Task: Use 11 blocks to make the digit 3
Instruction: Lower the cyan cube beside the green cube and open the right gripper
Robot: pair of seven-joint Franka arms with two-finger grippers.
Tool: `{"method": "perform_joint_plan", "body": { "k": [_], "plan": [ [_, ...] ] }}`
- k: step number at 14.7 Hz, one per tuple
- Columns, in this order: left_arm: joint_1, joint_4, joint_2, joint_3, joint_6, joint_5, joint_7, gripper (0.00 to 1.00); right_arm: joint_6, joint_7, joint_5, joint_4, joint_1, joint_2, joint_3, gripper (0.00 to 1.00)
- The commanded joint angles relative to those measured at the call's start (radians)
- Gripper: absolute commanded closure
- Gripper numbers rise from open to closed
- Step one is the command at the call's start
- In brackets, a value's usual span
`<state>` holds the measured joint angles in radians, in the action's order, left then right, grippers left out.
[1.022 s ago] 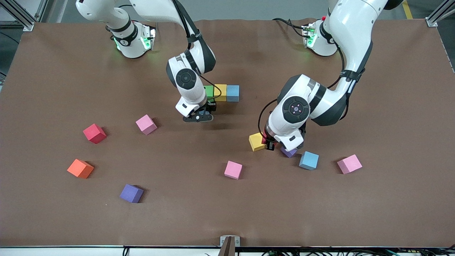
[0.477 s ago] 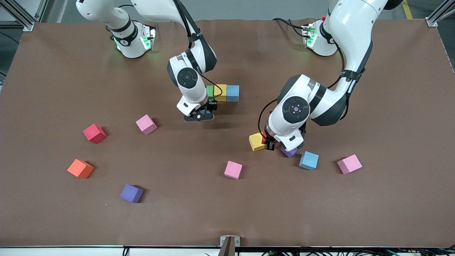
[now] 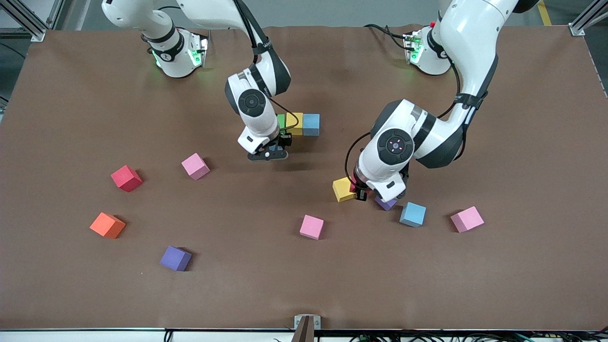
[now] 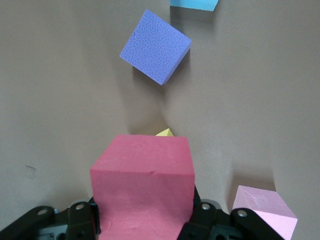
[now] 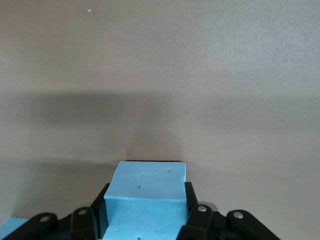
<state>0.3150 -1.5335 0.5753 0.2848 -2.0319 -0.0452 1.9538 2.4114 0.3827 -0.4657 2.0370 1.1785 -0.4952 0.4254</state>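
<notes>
Right gripper is clamped on a light blue matte foam cube, held above the brown table mat just on the camera side of the started row. That row is three touching foam cubes: green cube, yellow cube, second light blue cube, green at the right arm's end. No other part of the digit 3 is laid.

Left gripper grips a red foam cube; the cube fills the gap between the fingers. It sits well above the mat, in the front view between a second yellow cube and a purple cube, clear of the purple one. Contact with the yellow one: can't tell.

Loose cubes: third light blue just beside the purple one, pink toward the left arm's end, pink nearer the camera at mid-table. Toward the right arm's end: pink, second red cube, orange cube, second purple cube; all well apart.
</notes>
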Motion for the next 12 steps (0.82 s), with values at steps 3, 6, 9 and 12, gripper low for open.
{"method": "perform_joint_plan", "body": {
  "k": [3, 6, 9, 12],
  "plan": [
    [-0.002, -0.005, -0.014, 0.001, 0.018, 0.001, -0.012, 1.0, 0.015, 0.01, -0.014, 0.051, 0.015, 0.034, 0.004, 0.66],
    [-0.002, -0.005, -0.014, 0.001, 0.018, 0.001, -0.012, 1.0, 0.014, 0.01, -0.034, 0.054, 0.023, 0.034, 0.004, 0.66],
    [-0.002, -0.005, -0.014, 0.001, 0.018, 0.001, -0.012, 1.0, 0.012, 0.01, -0.051, 0.054, 0.021, 0.034, 0.004, 0.66],
    [-0.002, -0.005, -0.014, 0.001, 0.018, 0.001, -0.012, 1.0, 0.014, 0.01, -0.051, 0.054, 0.023, 0.034, 0.004, 0.65]
  ]
}}
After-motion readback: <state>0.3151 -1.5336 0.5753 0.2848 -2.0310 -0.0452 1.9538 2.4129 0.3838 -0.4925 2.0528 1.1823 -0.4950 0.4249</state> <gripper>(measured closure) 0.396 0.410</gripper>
